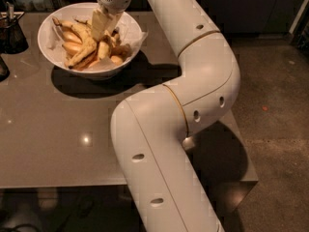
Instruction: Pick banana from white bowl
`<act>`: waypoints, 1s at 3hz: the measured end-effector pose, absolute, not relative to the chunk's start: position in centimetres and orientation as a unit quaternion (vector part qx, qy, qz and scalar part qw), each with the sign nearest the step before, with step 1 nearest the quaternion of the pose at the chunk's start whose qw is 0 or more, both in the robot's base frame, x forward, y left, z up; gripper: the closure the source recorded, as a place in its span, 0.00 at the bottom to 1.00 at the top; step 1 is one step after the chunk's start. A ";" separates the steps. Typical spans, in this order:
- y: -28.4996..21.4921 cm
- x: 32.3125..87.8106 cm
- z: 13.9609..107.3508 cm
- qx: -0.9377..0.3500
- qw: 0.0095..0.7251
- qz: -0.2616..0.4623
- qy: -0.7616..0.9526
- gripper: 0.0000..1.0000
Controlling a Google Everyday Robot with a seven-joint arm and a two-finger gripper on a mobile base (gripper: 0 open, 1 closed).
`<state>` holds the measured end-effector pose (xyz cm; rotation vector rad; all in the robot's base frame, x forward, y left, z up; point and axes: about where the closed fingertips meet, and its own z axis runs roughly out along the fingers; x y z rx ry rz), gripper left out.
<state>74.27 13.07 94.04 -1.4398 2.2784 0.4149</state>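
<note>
The white bowl (50, 50) stands at the far left of the grey table. It holds several speckled yellow bananas and smooth pale orange-yellow pieces. The long, gently curved banana (79, 45) lies across the pile, running from the bowl's left rim toward its front. My gripper (105, 27) points down at a slant into the bowl's right half, its tip at the pile just right of the banana. Whether it touches the fruit is hard to tell. My large white arm runs from the bowl down the middle of the view.
A small dark wire container (11, 30) stands left of the bowl at the table's edge. A dark round object (2, 69) sits at the left border. The table (58, 129) ends at the front and right, with brown floor (275, 110) beyond.
</note>
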 end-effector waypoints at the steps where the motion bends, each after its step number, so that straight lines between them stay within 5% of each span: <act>1: 13.5 74.9 94.6 -0.539 0.226 0.138 0.800 1.00; 3: 12.1 75.7 94.9 -0.545 0.246 0.133 0.790 1.00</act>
